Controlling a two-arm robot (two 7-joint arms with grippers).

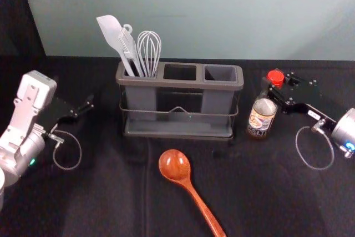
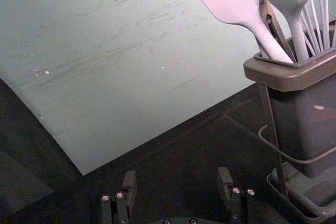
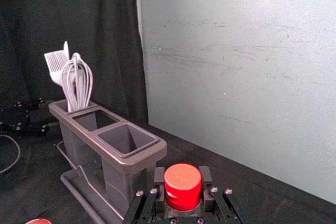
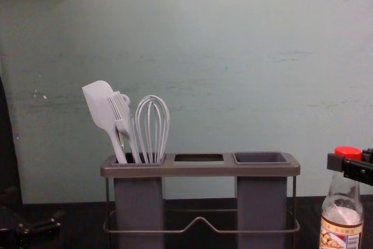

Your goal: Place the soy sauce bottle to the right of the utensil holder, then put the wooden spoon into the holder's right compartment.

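Note:
My right gripper [image 1: 277, 94] is shut on the neck of the soy sauce bottle [image 1: 260, 119], just under its red cap; the bottle is upright, a small gap to the right of the grey utensil holder [image 1: 178, 81]. From the right wrist, the red cap [image 3: 182, 182] sits between the fingers of my right gripper [image 3: 182, 188]. The wooden spoon [image 1: 176, 166] lies in front of the holder, bowl toward it, handle running toward the front right. My left gripper [image 1: 84, 110] hangs left of the holder; the left wrist view has this gripper [image 2: 177, 184] open with nothing between its fingers.
A white spatula [image 4: 100, 109], a brush [image 4: 121, 112] and a whisk [image 4: 152, 129] stand in the holder's left compartment. The right compartment [image 4: 261, 158] is empty. A pale wall [image 1: 222, 15] rises behind the black-covered table [image 1: 111, 192].

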